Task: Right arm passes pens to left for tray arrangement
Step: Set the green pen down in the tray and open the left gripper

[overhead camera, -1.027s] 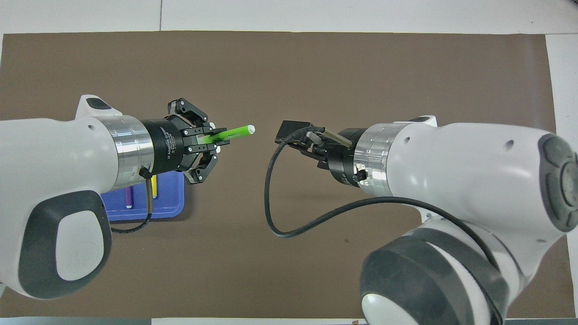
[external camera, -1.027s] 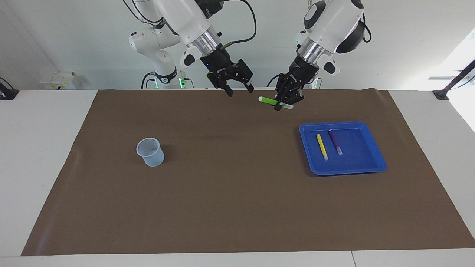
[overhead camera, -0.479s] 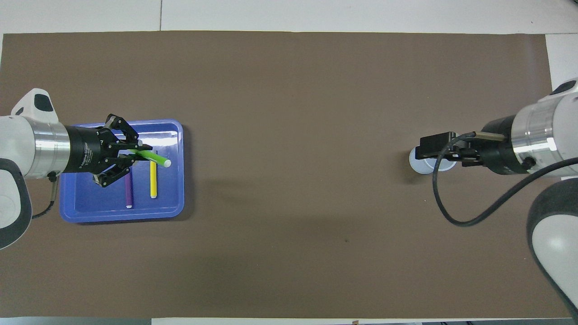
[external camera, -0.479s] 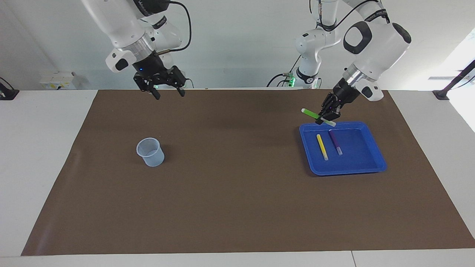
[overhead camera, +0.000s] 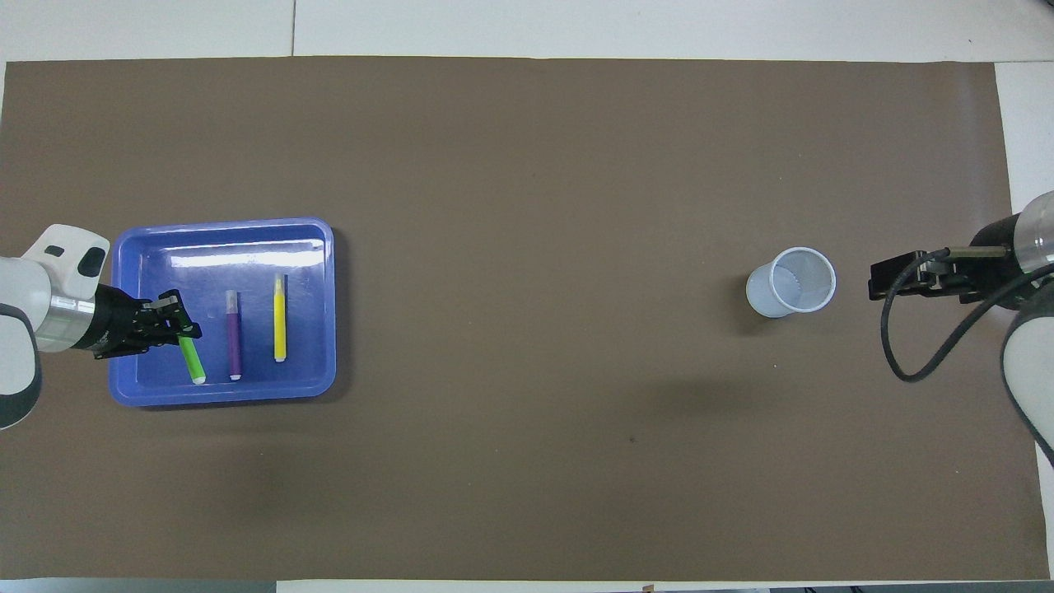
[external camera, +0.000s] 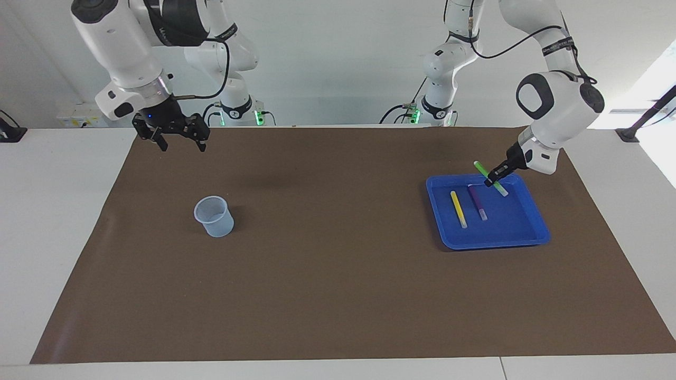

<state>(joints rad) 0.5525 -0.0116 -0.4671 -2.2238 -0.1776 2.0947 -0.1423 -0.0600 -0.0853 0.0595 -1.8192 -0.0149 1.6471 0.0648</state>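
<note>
The blue tray (external camera: 520, 224) lies on the brown mat toward the left arm's end; it also shows in the overhead view (overhead camera: 309, 346). A yellow pen (external camera: 458, 209) (overhead camera: 280, 317) and a purple pen (external camera: 477, 202) (overhead camera: 234, 333) lie side by side in it. My left gripper (external camera: 494, 179) (overhead camera: 174, 329) is shut on the green pen (external camera: 480, 169) (overhead camera: 193, 364) and holds it tilted over the tray, beside the purple pen. My right gripper (external camera: 179, 141) (overhead camera: 885, 284) is open and empty, raised over the mat at the right arm's end.
A small translucent pale-blue cup (external camera: 214, 215) (overhead camera: 790, 282) stands upright on the mat toward the right arm's end, apart from my right gripper. The brown mat (external camera: 327, 253) covers most of the white table.
My left gripper has carried the green pen from the table's middle to over the tray and turned it in line with the other pens. My right gripper has drawn back, open, to its own end.
</note>
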